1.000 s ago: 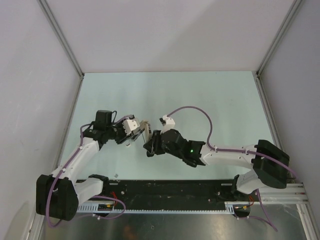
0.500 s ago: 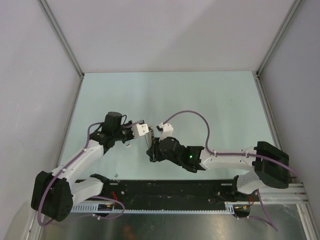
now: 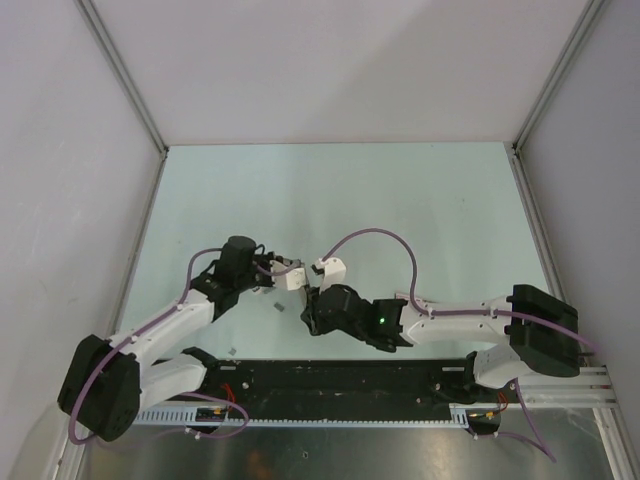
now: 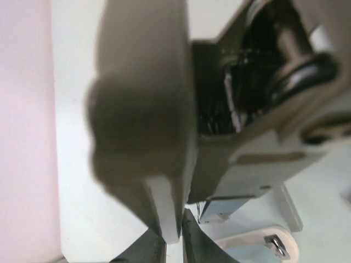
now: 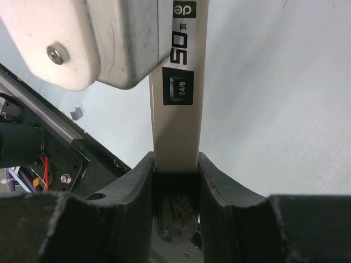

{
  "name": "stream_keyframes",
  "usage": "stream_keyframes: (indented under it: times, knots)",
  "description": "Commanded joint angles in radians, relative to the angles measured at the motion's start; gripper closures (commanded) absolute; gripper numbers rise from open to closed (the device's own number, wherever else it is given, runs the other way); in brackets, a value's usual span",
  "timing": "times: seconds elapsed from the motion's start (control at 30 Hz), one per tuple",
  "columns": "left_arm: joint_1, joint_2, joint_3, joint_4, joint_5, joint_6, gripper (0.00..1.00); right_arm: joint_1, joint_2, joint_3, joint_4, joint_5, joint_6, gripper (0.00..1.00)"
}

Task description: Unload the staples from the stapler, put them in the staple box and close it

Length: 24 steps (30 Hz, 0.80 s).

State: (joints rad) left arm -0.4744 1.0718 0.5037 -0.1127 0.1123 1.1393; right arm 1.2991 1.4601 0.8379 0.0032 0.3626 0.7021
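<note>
Top view: left gripper [image 3: 297, 281] and right gripper [image 3: 312, 299] met low over the table [image 3: 420, 200], a grey strip, likely the staples [image 3: 279, 308], lying just beside. Left wrist: fingers [image 4: 147, 249] pinched together on the stapler [image 4: 142, 109], on its thin edge. Right wrist: fingers [image 5: 134, 181] clamped its beige body; best to hold steady and tip the open end down

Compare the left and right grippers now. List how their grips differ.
The left gripper is pinched almost shut on a thin beige edge of the stapler; the right gripper stands wider, clamping the stapler's slim body. In the top view the left gripper reaches in from the left, the right gripper from the right. Shared: both hold the same stapler.
</note>
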Motion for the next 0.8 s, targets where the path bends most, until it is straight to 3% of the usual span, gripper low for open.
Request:
stream_keyframes:
  times: [0.0,0.1,0.2,0.33,0.4,0.57,0.77]
  knots:
    - [-0.032,0.002,-0.005,0.061,-0.072,0.066,0.95,0.001,-0.049,0.019,0.086,0.066,-0.025,1.0]
    - [-0.038,-0.001,0.022,0.055,-0.056,-0.019,0.93,-0.003,-0.049,0.02,0.118,0.064,-0.023,1.0]
    - [-0.039,-0.017,0.091,-0.027,0.004,-0.17,0.83,-0.014,-0.067,0.021,0.15,0.091,-0.015,1.0]
    - [-0.039,-0.069,0.175,-0.163,0.138,-0.387,0.49,-0.07,-0.09,0.026,0.155,0.112,0.001,1.0]
    - [-0.039,-0.098,0.189,-0.199,0.176,-0.461,0.39,-0.111,-0.081,0.043,0.13,0.097,0.003,1.0]
    - [-0.004,-0.113,0.194,-0.219,0.153,-0.541,0.3,-0.185,-0.014,0.13,0.018,0.082,-0.019,1.0]
    - [0.108,0.008,0.23,-0.216,0.1,-0.594,0.22,-0.246,0.092,0.222,-0.097,0.089,-0.081,1.0]
